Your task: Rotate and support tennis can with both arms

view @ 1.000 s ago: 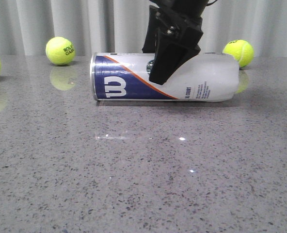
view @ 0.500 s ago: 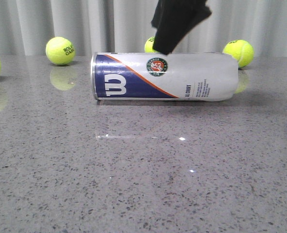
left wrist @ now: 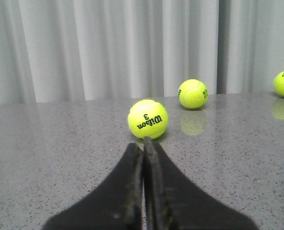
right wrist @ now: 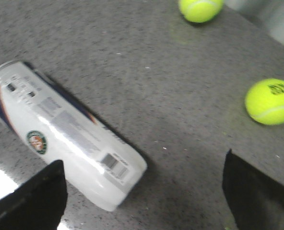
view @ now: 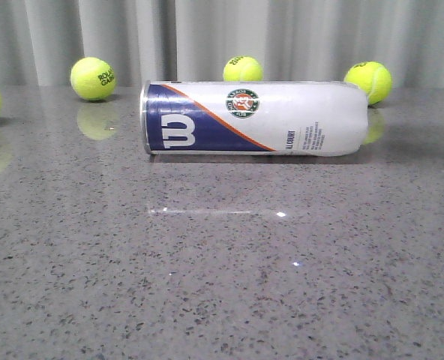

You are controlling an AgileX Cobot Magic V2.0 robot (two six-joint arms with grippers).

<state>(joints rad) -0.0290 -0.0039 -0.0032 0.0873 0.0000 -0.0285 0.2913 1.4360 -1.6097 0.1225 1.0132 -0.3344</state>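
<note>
- The can is lying on its side on the grey table, toward the far side, with the silver rim pointing left and the navy end with the white W facing the camera.
- Nothing is touching it: neither arm is showing in the front view.
- The left gripper is sitting with its fingers pressed together, nothing between them, pointing at a ball marked "Wilson 3" just ahead of the tips.
- The right gripper is hanging spread wide above the table, holding nothing, with the white end of the can lying between its fingers and well below them.
- More balls are resting along the far edge by the curtain: one far left, one behind the can, and one by its right end.
</note>
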